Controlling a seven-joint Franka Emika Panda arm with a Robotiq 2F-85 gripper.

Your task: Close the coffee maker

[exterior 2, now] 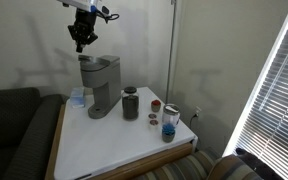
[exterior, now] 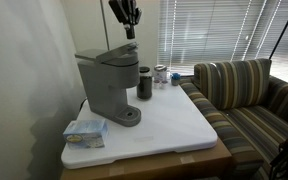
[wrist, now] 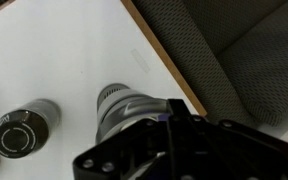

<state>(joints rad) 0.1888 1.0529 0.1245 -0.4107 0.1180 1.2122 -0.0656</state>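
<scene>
Listener: Table first, what stands on it, left to right?

Arm: In an exterior view, a blue and white box (exterior: 84,130) lies at the near left corner of the white square tabletop (exterior: 174,125). Just beside it stands the tall grey plastic coffee maker (exterior: 109,85) on its round base, its rounded lid tilted partly up off the body. Next comes a small lidded jar with dark contents, near the machine but apart from it, then two little jars (exterior: 161,74) at the far edge. A brown striped fabric sofa (exterior: 244,95) fills the right side.

Listener: Pincer, where is it?

Arm: My black pincer (exterior: 127,15) hangs straight above the coffee maker, clear of the lid, with its fingers pressed together and gripping nothing. In the wrist view I look down past it onto the machine's grey top, with the jar's round dark top to its left.
</scene>
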